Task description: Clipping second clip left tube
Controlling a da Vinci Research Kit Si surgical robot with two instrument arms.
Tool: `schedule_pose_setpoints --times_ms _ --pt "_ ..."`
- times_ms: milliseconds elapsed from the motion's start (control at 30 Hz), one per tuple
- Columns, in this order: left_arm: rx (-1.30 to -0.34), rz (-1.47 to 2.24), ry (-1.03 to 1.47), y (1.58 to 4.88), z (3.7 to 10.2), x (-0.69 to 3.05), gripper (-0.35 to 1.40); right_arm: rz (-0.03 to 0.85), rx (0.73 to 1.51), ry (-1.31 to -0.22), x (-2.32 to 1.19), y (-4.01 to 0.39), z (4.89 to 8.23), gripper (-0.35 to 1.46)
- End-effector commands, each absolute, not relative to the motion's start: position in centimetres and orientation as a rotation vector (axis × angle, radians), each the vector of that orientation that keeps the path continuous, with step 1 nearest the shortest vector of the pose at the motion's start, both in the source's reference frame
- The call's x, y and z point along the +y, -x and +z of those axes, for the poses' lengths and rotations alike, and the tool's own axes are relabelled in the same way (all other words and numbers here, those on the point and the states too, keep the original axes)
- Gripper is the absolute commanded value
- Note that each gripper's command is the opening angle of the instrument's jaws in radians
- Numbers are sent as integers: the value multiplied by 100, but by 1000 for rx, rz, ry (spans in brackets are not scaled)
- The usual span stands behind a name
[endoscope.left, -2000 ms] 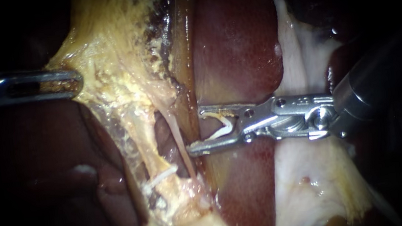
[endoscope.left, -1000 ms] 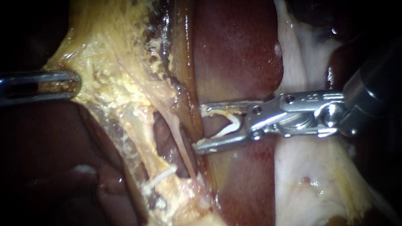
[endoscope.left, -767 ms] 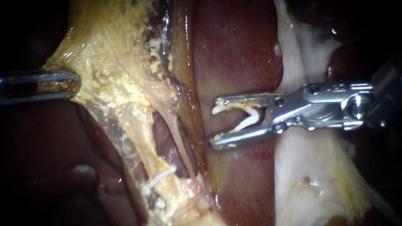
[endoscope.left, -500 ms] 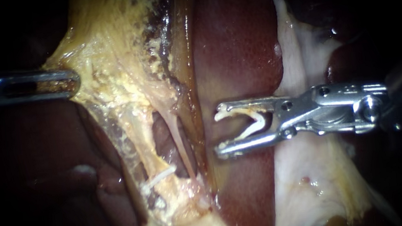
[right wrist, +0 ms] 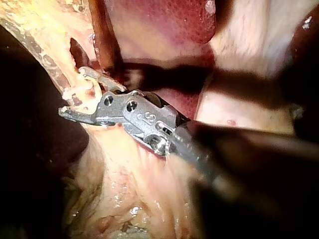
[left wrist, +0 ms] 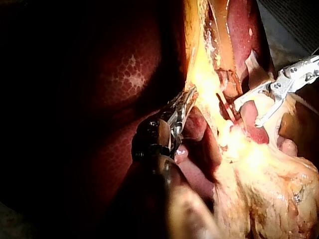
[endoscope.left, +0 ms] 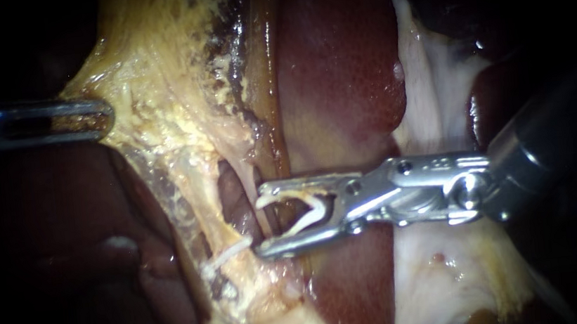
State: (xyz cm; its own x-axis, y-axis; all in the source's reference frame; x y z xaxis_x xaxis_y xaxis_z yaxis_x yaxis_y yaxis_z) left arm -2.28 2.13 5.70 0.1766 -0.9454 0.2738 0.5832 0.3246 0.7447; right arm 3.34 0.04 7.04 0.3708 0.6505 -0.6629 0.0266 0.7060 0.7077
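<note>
My right instrument [endoscope.left: 263, 219] comes in from the right with its jaws open and a white clip [endoscope.left: 307, 213] sitting in their throat. The jaw tips reach a thin pale tube [endoscope.left: 252, 183], which crosses the gap between them. Just left of the tips runs the thicker yellowish left tube [endoscope.left: 204, 198], with a white clip [endoscope.left: 230, 252] across it lower down. My left instrument [endoscope.left: 104, 116] is shut on yellowish tissue [endoscope.left: 157, 118] at the left. The right wrist view shows the open jaws [right wrist: 72, 94] against that tissue. The left wrist view shows the left jaws [left wrist: 188, 97] gripping it.
Dark red liver [endoscope.left: 336, 72] lies behind the right instrument's jaws. Pale whitish tissue [endoscope.left: 445, 253] spreads under its shaft at the lower right. A dark window [endoscope.left: 236, 202] opens between the two tubes. Dark liver surface [endoscope.left: 65, 261] fills the lower left.
My right instrument first drew back to the right, then moved left and lower; its open jaws now reach the thin tube. The left instrument has held still.
</note>
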Motion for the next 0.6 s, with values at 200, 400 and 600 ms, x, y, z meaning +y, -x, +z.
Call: schedule_pose_setpoints --times_ms 200,400,600 --pt "-812 -1165 -540 231 566 211 -35 448 1121 -711 5 -344 723 58" --pt "-812 -1166 -539 231 565 210 -35 449 1097 -715 1 -351 738 58" --pt "-811 -1167 -539 232 564 210 -35 441 1073 -724 -3 -360 750 58"
